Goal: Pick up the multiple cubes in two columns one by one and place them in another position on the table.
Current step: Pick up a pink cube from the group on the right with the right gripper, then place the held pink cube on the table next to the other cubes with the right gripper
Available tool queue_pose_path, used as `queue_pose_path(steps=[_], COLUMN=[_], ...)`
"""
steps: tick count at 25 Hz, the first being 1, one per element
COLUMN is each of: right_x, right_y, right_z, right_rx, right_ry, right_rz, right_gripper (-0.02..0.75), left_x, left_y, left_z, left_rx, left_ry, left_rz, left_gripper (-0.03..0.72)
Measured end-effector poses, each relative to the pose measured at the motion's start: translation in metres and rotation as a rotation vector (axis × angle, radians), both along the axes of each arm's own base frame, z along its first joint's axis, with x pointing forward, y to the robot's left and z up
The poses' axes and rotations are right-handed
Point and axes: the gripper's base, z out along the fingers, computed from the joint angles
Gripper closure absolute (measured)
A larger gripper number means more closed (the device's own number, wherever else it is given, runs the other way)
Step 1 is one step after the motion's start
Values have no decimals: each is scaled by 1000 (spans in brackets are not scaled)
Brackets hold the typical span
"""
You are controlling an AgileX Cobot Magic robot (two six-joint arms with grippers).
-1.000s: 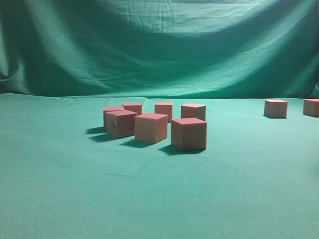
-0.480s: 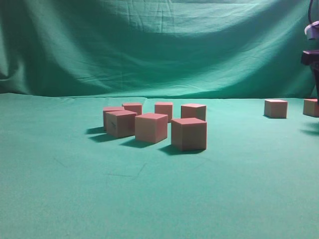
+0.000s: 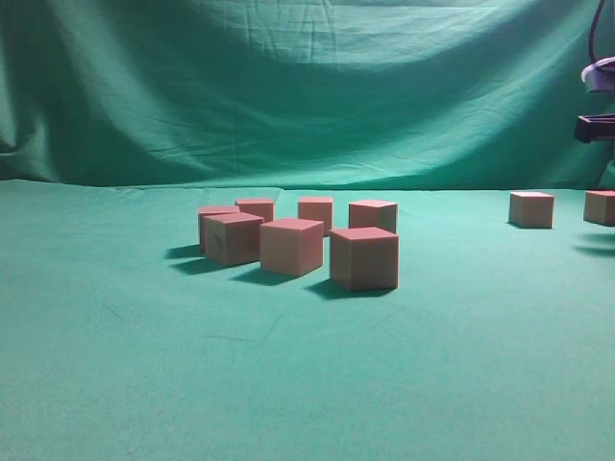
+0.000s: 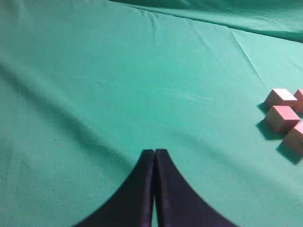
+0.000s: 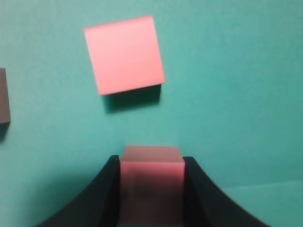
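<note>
My right gripper [image 5: 151,163] is shut on a pinkish-red cube [image 5: 151,184], one finger pressed to each side. Beyond it another cube [image 5: 124,54] lies on the green table [image 5: 236,94]. In the exterior view only a part of the right arm [image 3: 598,125] shows at the right edge, above two cubes [image 3: 531,209] [image 3: 600,207]. Several cubes stand grouped mid-table, the nearest [image 3: 364,258] in front. My left gripper [image 4: 155,152] is shut and empty over bare cloth, with four cubes [image 4: 281,118] at the right edge of its view.
A draped green backdrop [image 3: 307,86] closes off the far side of the table. A darker cube face [image 5: 4,96] shows at the left edge of the right wrist view. Wrinkled cloth [image 3: 288,384] lies in front of the group.
The right arm came into the exterior view at the right edge, and its visible part now sits lower. The cubes seen in that view have not moved.
</note>
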Motion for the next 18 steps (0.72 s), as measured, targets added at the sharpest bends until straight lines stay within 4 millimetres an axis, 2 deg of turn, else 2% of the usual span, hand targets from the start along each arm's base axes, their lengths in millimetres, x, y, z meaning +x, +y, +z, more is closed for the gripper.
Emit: queue_pose_path(steps=[4,6,8,12,16,18], right_x=[0,-1,-7,-39,-80,-98], right_y=[5,14,27,55,79,89], right_z=[10,28,60,121,163,176], right_rx=[9,10,11,14,24,34], right_ry=[25,22,-17,-53,-35,-61], right_rz=[6,26,59,137,205,232], right_gripper=[473,473,473,473,473,473], left_x=[0,0,0,0,0,0], left_y=[0,0,0,0,0,0], left_z=[0,0,0,0,0,0], left_rx=[0,0,0,0,0,0], left_ry=[0,0,0,0,0,0], left_rz=[0,0,0,0,0,0], left_gripper=[688,688,688,688,688,688])
